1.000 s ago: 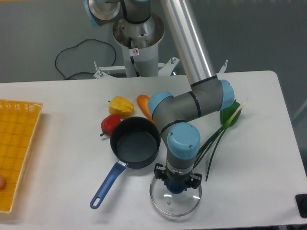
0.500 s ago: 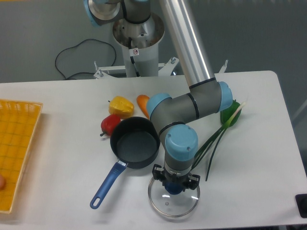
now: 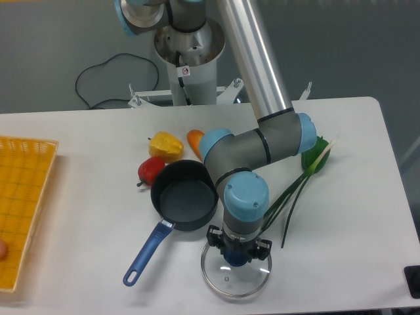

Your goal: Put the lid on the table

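The black two-finger claw [image 3: 237,254] is closed around the dark blue knob of the round clear glass lid [image 3: 235,278], at the near edge of the white bench [image 3: 85,216], beside the dark blue-handled saucepan [image 3: 184,194].

Your arm comes down from the rear base, elbow bent, wrist pointing straight down near the front edge. Gripper [image 3: 238,254] sits low under the blue wrist cap, in plain view; fingers are closed around the lid's knob.

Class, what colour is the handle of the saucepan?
Blue; the saucepan itself is dark. The handle shows clearly in the fixed camera view.
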